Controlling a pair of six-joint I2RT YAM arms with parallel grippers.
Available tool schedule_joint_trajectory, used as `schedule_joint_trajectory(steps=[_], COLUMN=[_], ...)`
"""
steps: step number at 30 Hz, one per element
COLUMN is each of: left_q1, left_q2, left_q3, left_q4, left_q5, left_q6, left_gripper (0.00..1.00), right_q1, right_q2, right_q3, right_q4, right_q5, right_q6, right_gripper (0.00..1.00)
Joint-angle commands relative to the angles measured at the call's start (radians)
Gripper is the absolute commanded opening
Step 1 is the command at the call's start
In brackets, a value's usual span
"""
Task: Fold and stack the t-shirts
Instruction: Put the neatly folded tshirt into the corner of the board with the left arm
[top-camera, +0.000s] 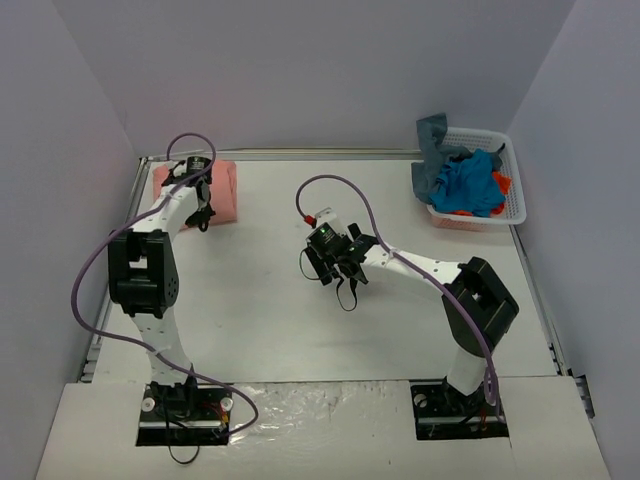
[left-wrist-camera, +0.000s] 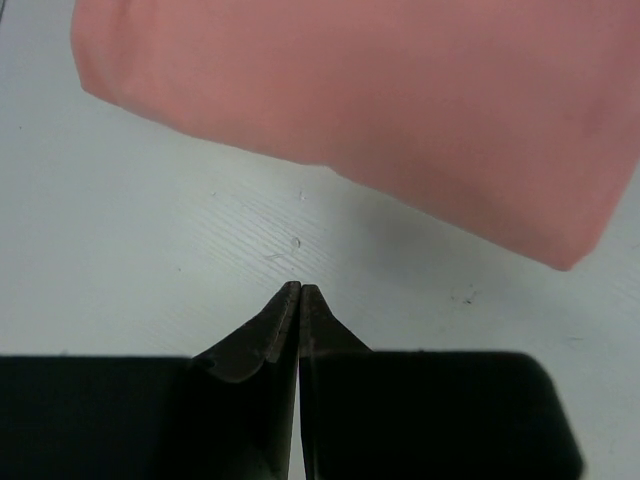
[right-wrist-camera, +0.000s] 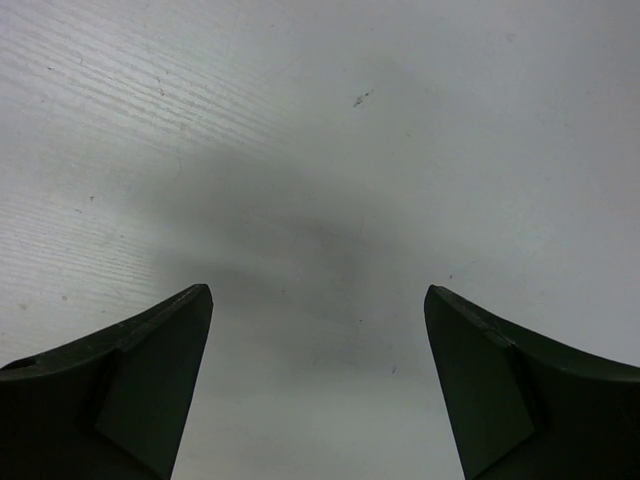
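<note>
A folded salmon-pink t-shirt (top-camera: 222, 190) lies at the table's back left; it fills the top of the left wrist view as a pink slab (left-wrist-camera: 380, 100). My left gripper (top-camera: 200, 218) hovers just in front of its near edge, shut, with nothing between its fingertips (left-wrist-camera: 300, 292). A bright blue t-shirt (top-camera: 470, 185), a slate grey-blue one (top-camera: 432, 150) and an orange-red one (top-camera: 502, 182) are heaped in the white basket (top-camera: 515, 205) at the back right. My right gripper (top-camera: 345, 270) hangs over bare table mid-scene, wide open (right-wrist-camera: 318, 300) and holding nothing.
The white table (top-camera: 270, 320) is ringed by grey walls on three sides. Purple cables loop from both arms. The arm bases stand at the near edge on a foil-covered strip (top-camera: 320, 415).
</note>
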Motion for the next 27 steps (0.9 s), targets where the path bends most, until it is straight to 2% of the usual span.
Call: schedule_joint_trajectory(steps=[1, 6, 27], left_q1=[0.047, 0.098, 0.213], left_q2=[0.005, 0.031, 0.114], left_q3=[-0.015, -0.018, -0.041], left_q4=[0.02, 0.033, 0.077], left_q5=[0.021, 0.074, 0.114], left_q6=[-0.035, -0.043, -0.075], left_gripper=[0.02, 0.02, 0.02], right_q1=[0.009, 0.011, 0.015], right_q2=[-0.02, -0.008, 0.03], right_q3=[-0.004, -0.01, -0.015], right_q4=[-0.013, -0.013, -0.014], right_q5=[0.031, 0.031, 0.044], right_q6=[0.009, 0.009, 0.009], right_gripper=[0.83, 0.83, 0.83])
